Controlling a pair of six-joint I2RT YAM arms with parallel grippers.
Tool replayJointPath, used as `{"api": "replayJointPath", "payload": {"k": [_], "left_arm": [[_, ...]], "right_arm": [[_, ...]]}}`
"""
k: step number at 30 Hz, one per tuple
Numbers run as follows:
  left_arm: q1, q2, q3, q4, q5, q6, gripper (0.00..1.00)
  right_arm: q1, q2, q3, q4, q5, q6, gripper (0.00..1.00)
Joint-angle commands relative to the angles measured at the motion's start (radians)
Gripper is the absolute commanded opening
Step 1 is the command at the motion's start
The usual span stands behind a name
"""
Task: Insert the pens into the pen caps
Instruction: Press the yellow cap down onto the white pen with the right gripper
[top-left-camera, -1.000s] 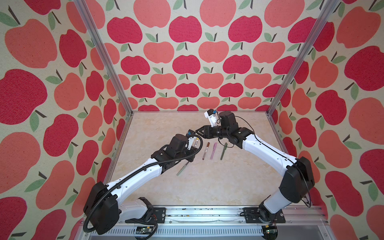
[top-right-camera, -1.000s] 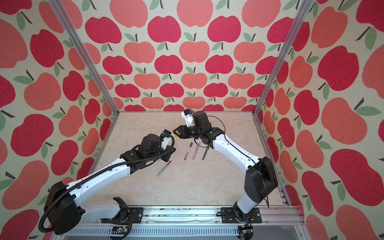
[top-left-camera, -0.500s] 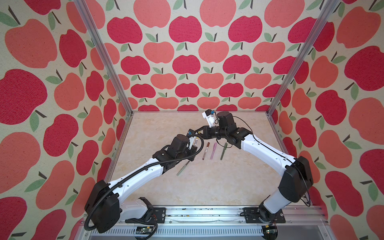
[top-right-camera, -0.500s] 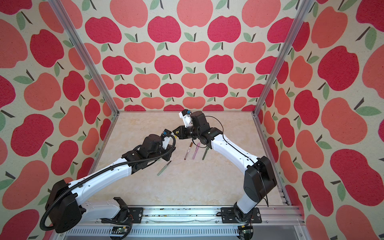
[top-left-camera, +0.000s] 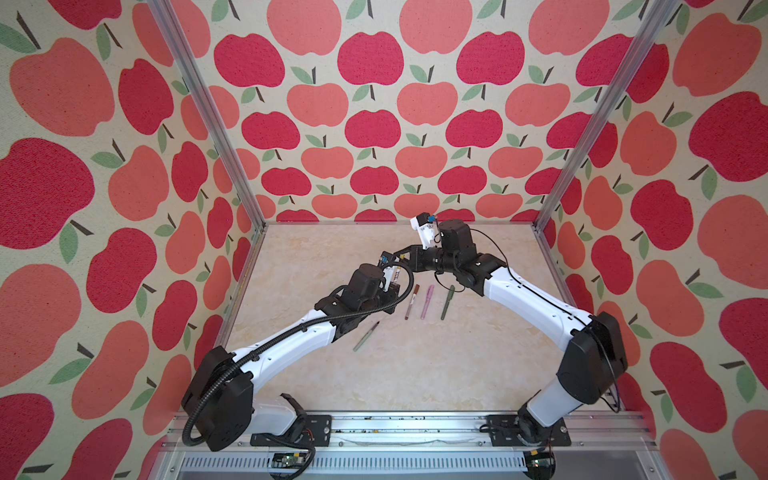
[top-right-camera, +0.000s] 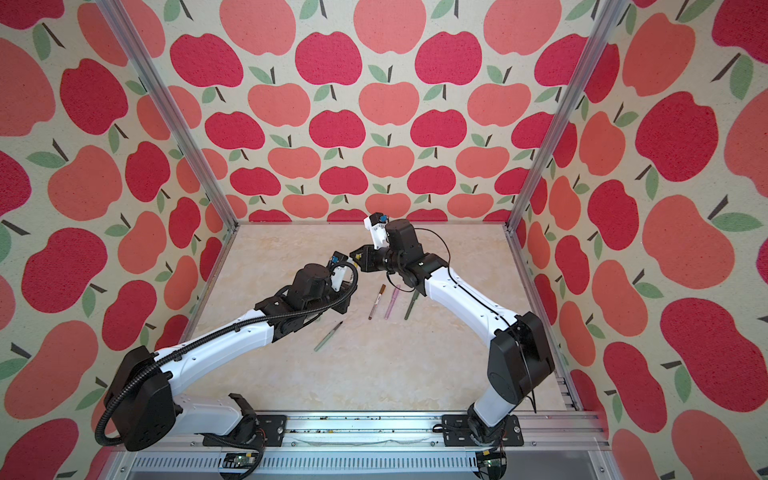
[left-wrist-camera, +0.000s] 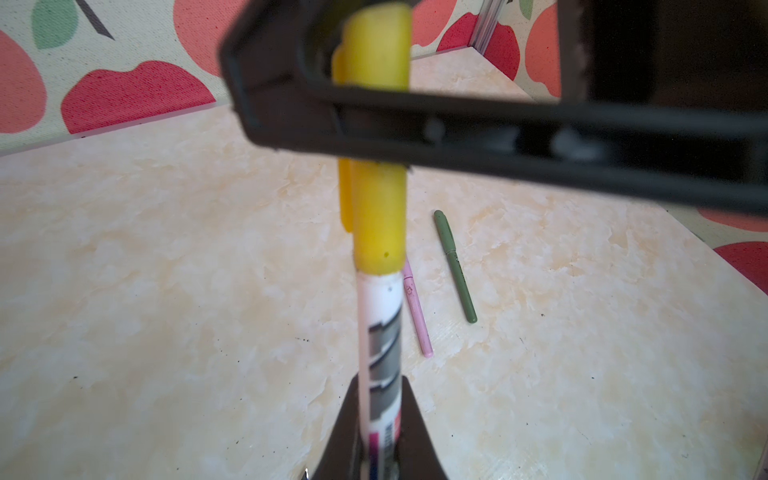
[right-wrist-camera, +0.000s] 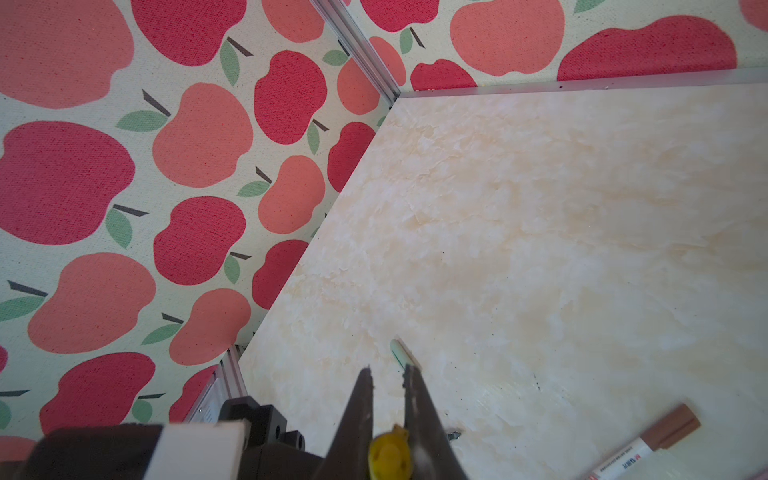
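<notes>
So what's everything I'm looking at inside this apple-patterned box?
white printed pen: one, white with grey print, held above the table
yellow cap: one, yellow, fitted over that pen's end
brown-capped pen: one, white barrel, lying mid-table
pink pen: one, lilac-pink, lying beside the brown-capped one
dark green pen: one, beside the pink one
sage pen: one, pale green, dark tip bare, lying apart near the left arm
table: one, cream marbled
walls: three, red and coral apples
left gripper: black, shut on the white printed pen
right gripper: black, shut on the yellow cap
</notes>
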Motion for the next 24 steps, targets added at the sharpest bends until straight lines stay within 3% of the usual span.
{"api": "replayJointPath", "payload": {"k": [1, 24], "left_arm": [[0.010, 0.000, 0.096, 0.217, -0.038, -0.002, 0.00], [0.035, 0.126, 0.286, 0.403, -0.005, 0.050, 0.00]], "right_arm": [[0.023, 0.029, -0.055, -0.098, -0.052, 0.000, 0.09], [0.041, 0.015, -0.268, -0.005, -0.113, 0.077, 0.08]]}}
